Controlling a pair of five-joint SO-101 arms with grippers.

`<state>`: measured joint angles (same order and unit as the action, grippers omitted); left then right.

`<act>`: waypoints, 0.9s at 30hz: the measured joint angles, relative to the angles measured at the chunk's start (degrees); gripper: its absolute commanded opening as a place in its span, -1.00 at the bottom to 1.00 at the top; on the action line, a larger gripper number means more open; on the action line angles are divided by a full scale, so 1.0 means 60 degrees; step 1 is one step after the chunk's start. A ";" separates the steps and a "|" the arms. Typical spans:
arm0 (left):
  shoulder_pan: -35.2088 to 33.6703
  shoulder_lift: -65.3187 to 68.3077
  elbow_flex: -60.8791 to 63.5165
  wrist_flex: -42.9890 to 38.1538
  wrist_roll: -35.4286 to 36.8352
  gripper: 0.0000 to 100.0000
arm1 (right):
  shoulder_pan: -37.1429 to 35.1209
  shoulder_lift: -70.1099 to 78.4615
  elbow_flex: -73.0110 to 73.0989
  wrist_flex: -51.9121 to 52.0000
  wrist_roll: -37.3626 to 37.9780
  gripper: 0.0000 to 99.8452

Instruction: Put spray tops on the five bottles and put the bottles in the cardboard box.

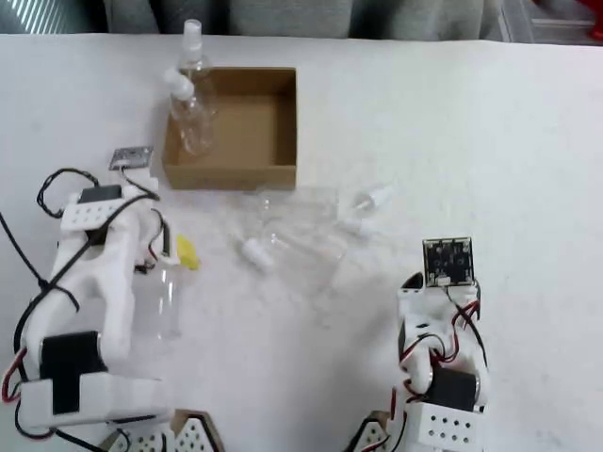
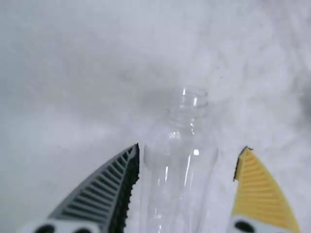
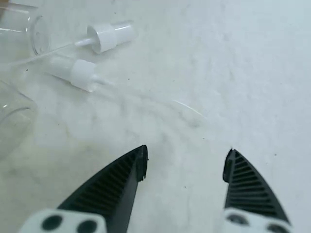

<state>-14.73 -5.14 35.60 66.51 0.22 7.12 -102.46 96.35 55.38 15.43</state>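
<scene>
The white surface (image 1: pixel 490 122) carries the cardboard box (image 1: pixel 247 127) near its far edge, with two topped bottles (image 1: pixel 191 113) at the box's left wall. Near the surface's left edge the left claw (image 2: pixel 187 150) stands wide. Its grey and yellow fingers flank an uncapped clear bottle (image 2: pixel 192 104), with a gap on each side. The right claw (image 3: pixel 184 158) is wide too, over bare surface near the front edge. The lying bottles (image 1: pixel 297 247) and two loose spray tops (image 3: pixel 109 35) are well apart from it, toward the surface's middle.

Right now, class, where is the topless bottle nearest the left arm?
High view, left side: the bottle is between the left gripper's open fingers, just below the cardboard box.
</scene>
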 measured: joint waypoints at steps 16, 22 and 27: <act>0.0410 -0.1846 0.0996 -0.0425 -0.1919 -0.30 | 0.0000 0.0000 0.0000 0.0000 0.0000 -0.53; 0.0410 -0.1861 0.1846 -0.1568 -0.1963 -0.30 | 0.0000 0.0000 0.0000 0.0000 0.0000 -0.53; 0.0410 -0.1875 0.1934 -0.1846 -0.1978 -0.30 | 0.0000 0.0000 0.0000 0.0000 0.0000 -0.53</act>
<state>-12.26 -16.40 47.21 55.43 -11.65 7.12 -102.46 96.35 55.38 15.43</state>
